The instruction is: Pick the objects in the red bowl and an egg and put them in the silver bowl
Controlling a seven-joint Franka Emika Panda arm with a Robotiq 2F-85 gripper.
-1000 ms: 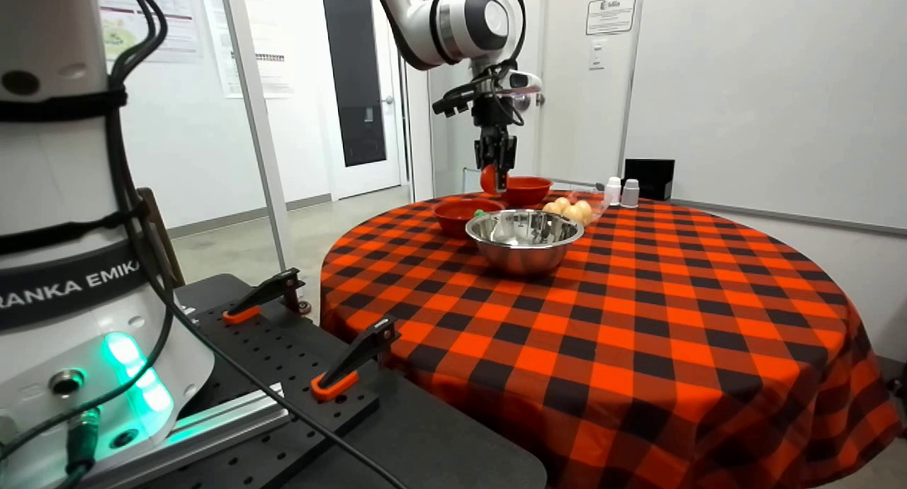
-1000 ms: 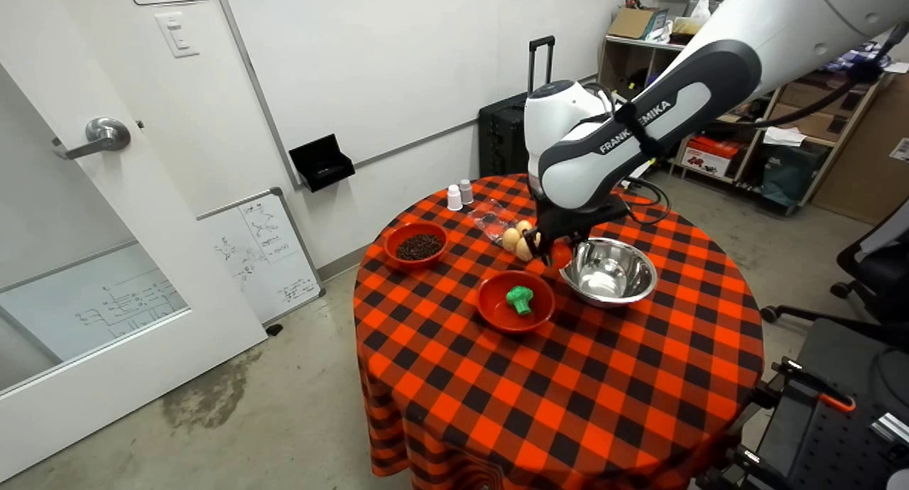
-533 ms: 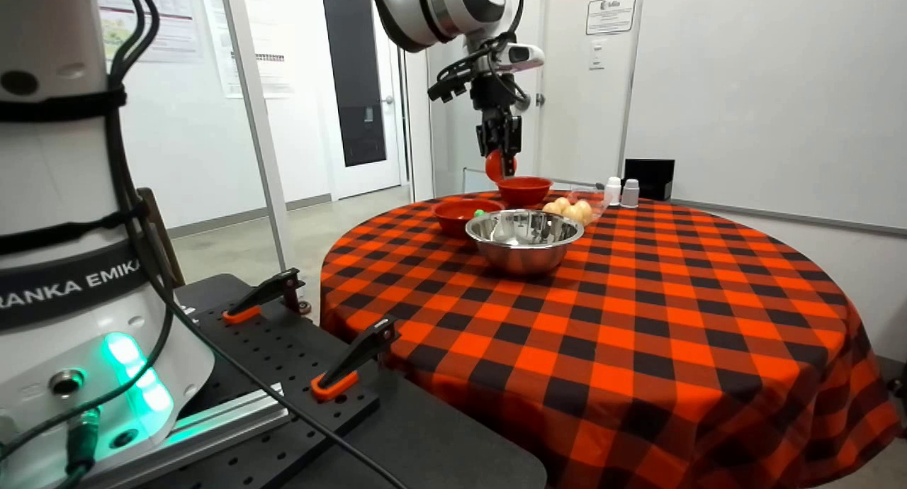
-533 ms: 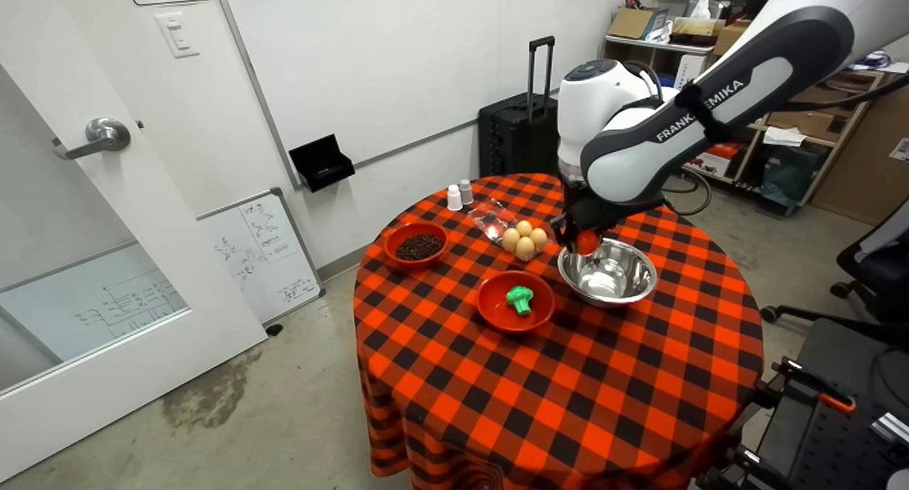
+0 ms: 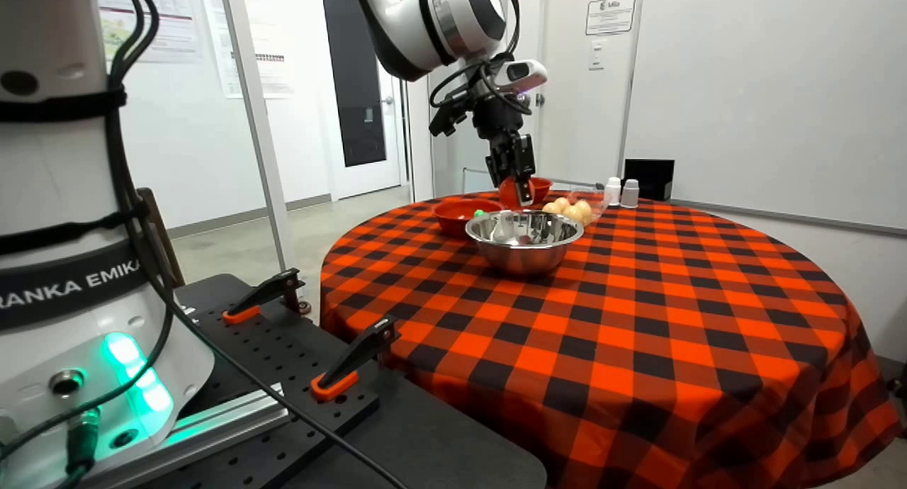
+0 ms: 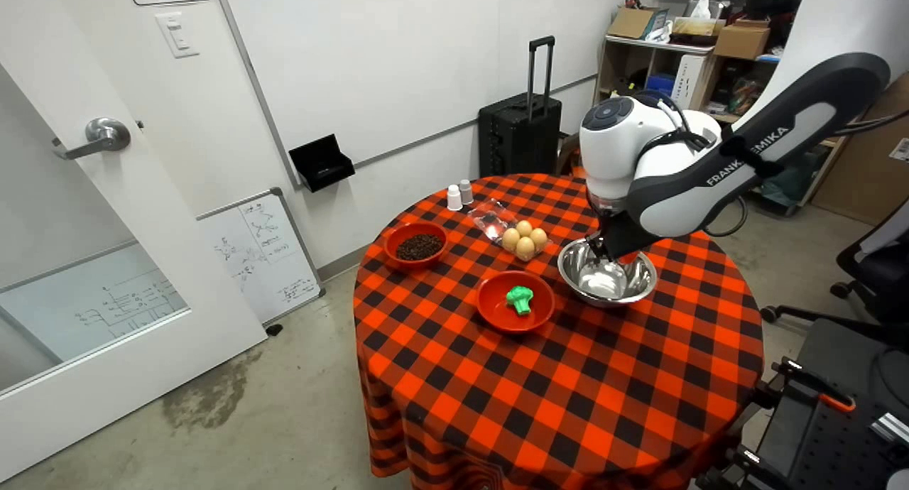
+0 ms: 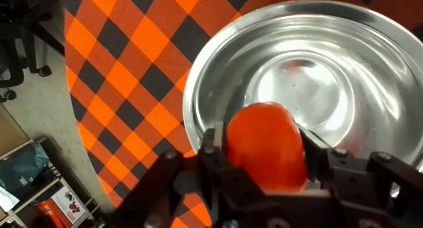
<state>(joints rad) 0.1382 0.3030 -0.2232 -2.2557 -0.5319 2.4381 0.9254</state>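
The gripper [image 7: 264, 135], its two fingers clamped on a smooth red object [image 7: 267, 148], hangs over the silver bowl [image 7: 299, 86]. Just beside the silver bowl sits the red bowl [image 6: 500, 317] with green broccoli [image 6: 520, 300] inside; near the silver bowl lie four eggs [image 6: 525, 248], and well apart from it stands a red dish [image 6: 409, 264] of small dark pieces [image 6: 419, 247].

In an exterior view, you have broccoli [image 6: 520, 300] in small bowl [image 6: 493, 307], front-left of large bowl [image 6: 603, 282]; eggs [image 6: 525, 246] behind small bowl.
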